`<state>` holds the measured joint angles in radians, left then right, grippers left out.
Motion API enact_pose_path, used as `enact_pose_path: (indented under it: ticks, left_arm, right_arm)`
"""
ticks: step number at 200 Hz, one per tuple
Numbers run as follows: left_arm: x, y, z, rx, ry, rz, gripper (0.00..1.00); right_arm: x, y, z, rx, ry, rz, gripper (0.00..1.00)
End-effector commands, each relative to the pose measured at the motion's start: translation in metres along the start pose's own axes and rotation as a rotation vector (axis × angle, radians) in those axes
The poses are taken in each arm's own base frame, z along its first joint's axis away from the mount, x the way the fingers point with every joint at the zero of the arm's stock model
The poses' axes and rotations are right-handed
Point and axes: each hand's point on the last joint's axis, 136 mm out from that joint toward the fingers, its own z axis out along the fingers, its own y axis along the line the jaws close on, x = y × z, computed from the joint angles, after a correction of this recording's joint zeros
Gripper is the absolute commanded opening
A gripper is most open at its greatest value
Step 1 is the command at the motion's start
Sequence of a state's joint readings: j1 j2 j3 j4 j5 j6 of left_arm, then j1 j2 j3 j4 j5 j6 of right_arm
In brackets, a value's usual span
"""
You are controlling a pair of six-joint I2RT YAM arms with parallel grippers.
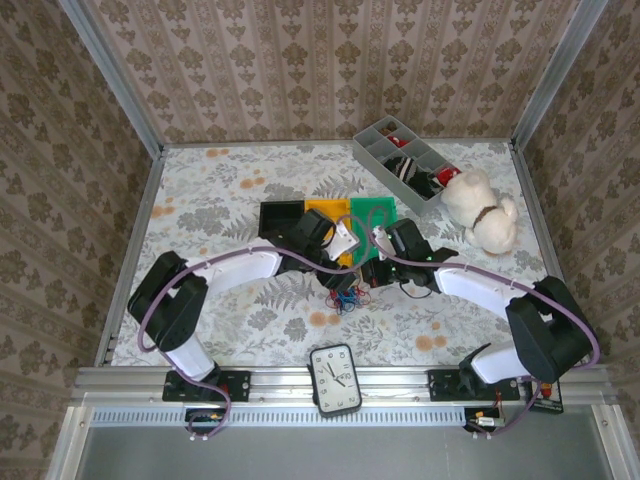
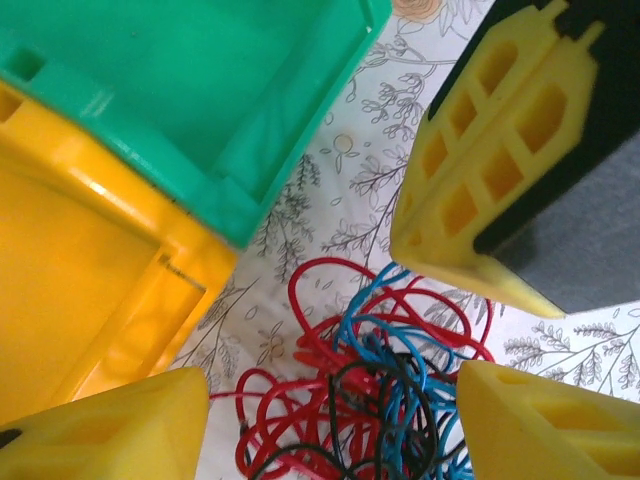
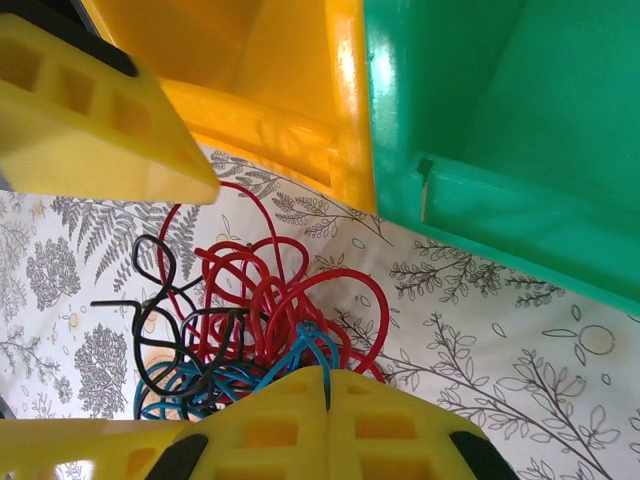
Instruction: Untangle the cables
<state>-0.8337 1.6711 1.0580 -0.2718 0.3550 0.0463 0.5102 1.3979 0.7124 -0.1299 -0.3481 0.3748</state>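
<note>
Both arms bend inward and down over the cables point(image 1: 348, 298), tangled beside the yellow bin point(image 3: 250, 60); the left gripper point(image 2: 332, 380) straddles them, jaws apart, the right gripper point(image 3: 328, 375) pressed closed at their edge.

The cables point(image 2: 370, 390) are a red, blue and black mix. The table point(image 1: 230, 190) has a pale grey-white leafy print with little orange blooms. There's a black bin point(image 1: 280, 215), a yellow bin point(image 1: 322, 207) and a green bin point(image 1: 375, 213). The left gripper point(image 2: 330, 400) and right gripper point(image 3: 328, 400) both have bright yellow jaws. The plush dog point(image 1: 480, 210) is cream with a brown collar, the clock point(image 1: 335, 378) is black with a white face, and the walls point(image 1: 330, 60) are brown damask.
</note>
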Motion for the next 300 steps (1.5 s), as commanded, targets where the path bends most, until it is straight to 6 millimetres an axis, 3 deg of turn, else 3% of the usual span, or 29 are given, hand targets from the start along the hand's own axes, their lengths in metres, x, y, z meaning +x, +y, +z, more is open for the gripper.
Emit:
enact_pose_path:
  ticks: [1, 58, 87, 127, 170, 209, 223, 245, 269, 300]
  left_arm:
    - [0.001, -0.007, 0.0, 0.067, 0.033, -0.025, 0.66]
    - [0.012, 0.002, 0.004, 0.05, 0.054, -0.138, 0.65]
    - [0.018, 0.01, 0.017, 0.092, 0.092, -0.189, 0.7]
    - [0.019, 0.025, 0.03, 0.14, 0.148, -0.273, 0.69]
    - [0.007, 0.059, 0.036, 0.014, 0.129, -0.232, 0.73]
    - [-0.021, 0.09, 0.026, -0.024, 0.056, -0.237, 0.74]
    - [-0.029, 0.085, 0.017, -0.018, 0.046, -0.196, 0.74]
    - [-0.028, 0.057, 0.004, 0.015, 0.055, -0.109, 0.75]
    - [-0.009, 0.027, -0.004, 0.045, 0.094, -0.049, 0.76]
    - [0.011, 0.008, -0.004, 0.095, 0.146, -0.08, 0.77]
  right_arm:
    - [-0.011, 0.001, -0.009, -0.009, -0.058, 0.018, 0.0]
    - [-0.009, -0.008, -0.009, 0.019, -0.065, 0.031, 0.0]
    - [-0.01, -0.009, -0.009, 0.025, -0.07, 0.028, 0.0]
    - [-0.012, -0.01, -0.012, 0.033, -0.089, 0.033, 0.0]
    - [-0.009, -0.012, -0.011, 0.038, -0.09, 0.044, 0.0]
    - [-0.011, -0.011, -0.012, 0.036, -0.091, 0.043, 0.0]
    - [-0.011, -0.011, -0.013, 0.038, -0.09, 0.043, 0.0]
    - [-0.011, -0.012, -0.013, 0.041, -0.092, 0.045, 0.0]
    - [-0.01, -0.014, -0.012, 0.049, -0.096, 0.047, 0.0]
    - [-0.012, -0.015, -0.01, 0.051, -0.095, 0.053, 0.0]
